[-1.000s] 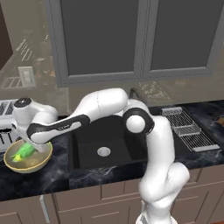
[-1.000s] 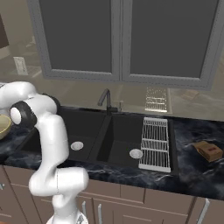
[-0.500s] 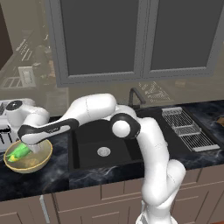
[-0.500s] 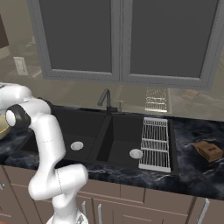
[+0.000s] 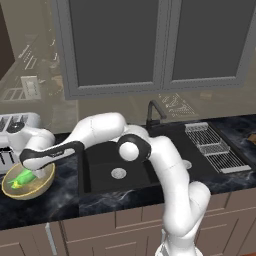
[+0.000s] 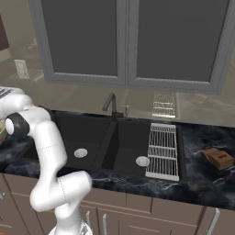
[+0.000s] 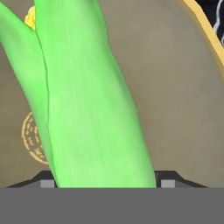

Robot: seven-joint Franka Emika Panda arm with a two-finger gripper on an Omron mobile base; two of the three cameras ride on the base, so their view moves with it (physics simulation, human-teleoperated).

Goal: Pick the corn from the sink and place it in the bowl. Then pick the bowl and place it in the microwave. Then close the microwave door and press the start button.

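Corn [image 5: 21, 178] lies inside the bowl [image 5: 40, 187], on the dark table [image 5: 60, 200] left of the sink [image 5: 112, 167]. Your tool [image 5: 31, 172] sits low over the bowl. In the hand view the green husk [image 7: 87, 109] runs up between the two tips, yellow end pointing away, with the speckled bowl floor behind it.

Tool state: spread wide, with the husk filling most of the gap. You cannot tell from these views whether the pads touch the corn.

The step in hand looks like the release. To do it well:
- Lift straight up along the tool's own axis so neither tip drags the husk.
- Clear the tan rim [image 7: 205, 26] before swinging sideways; the bowl looks light and may slide.
- Check that the corn rests on the bowl floor, not propped against the wall.
- Then come back for a rim grasp on the bowl, away from the toaster [image 5: 17, 125] behind it.
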